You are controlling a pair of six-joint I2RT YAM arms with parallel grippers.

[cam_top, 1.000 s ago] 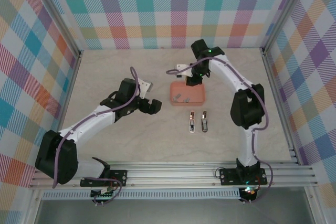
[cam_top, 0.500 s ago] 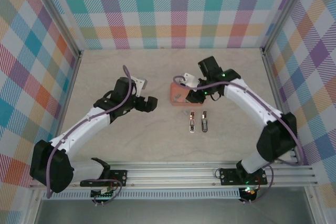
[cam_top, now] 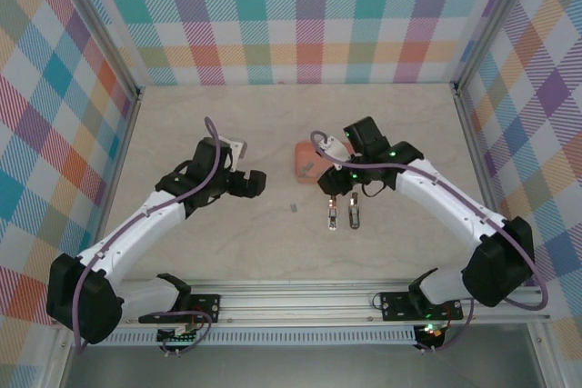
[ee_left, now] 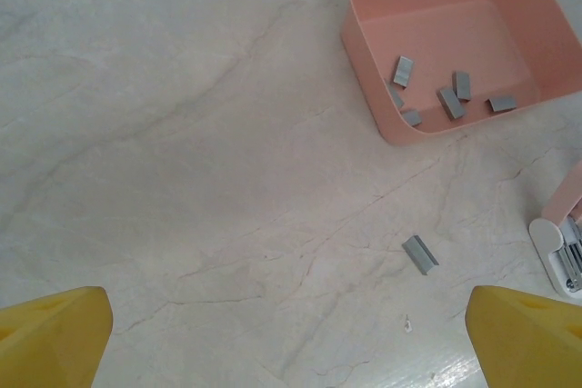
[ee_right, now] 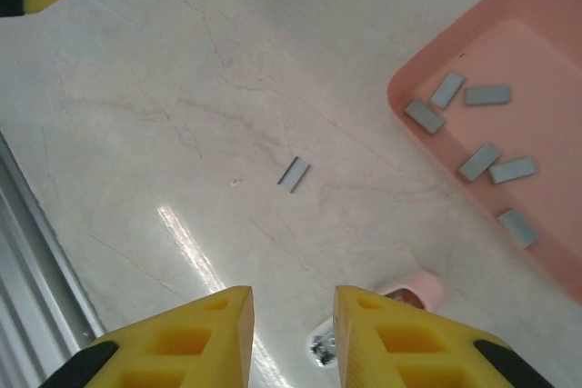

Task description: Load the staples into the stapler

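Staples (ee_left: 449,103): short flat grey metal strips. Six lie at odd angles in the pink tray (ee_left: 375,88). One more strip (ee_left: 420,253) lies on the bare desk (ee_left: 182,134), clear of the tray and left of the stapler (cam_top: 334,213). Left jaws are spread wide and empty. Right jaws are nearly closed with a narrow gap, gripping nothing, over the desk by the stapler.
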